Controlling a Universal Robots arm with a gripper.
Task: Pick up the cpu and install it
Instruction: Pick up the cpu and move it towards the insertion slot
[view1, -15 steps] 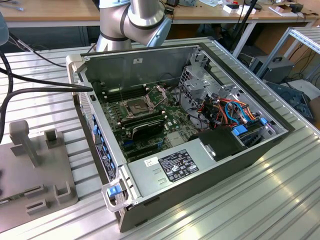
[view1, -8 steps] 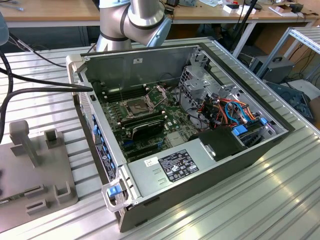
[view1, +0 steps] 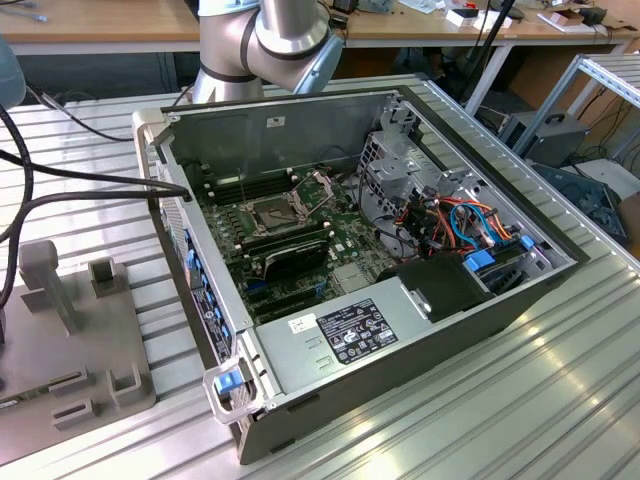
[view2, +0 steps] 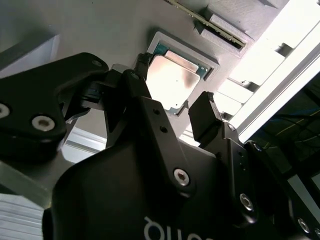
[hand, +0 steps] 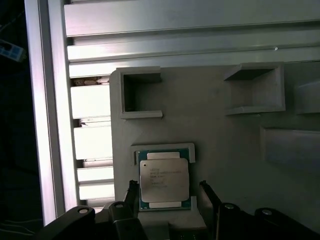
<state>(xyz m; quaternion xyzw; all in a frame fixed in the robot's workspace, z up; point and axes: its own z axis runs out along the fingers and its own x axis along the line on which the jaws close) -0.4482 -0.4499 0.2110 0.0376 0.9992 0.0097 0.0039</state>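
Grey tray (hand: 225, 150), one cpu (hand: 164, 181), one claw (hand: 167, 185) spread astride

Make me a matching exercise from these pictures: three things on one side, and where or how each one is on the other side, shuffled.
Things:
1. cpu
2. gripper
3. socket

Places or states:
A. on the motherboard inside the open case
B. open, straddling the chip
C. lying in a recess of the grey holder

Pairs: 1-C, 2-B, 3-A
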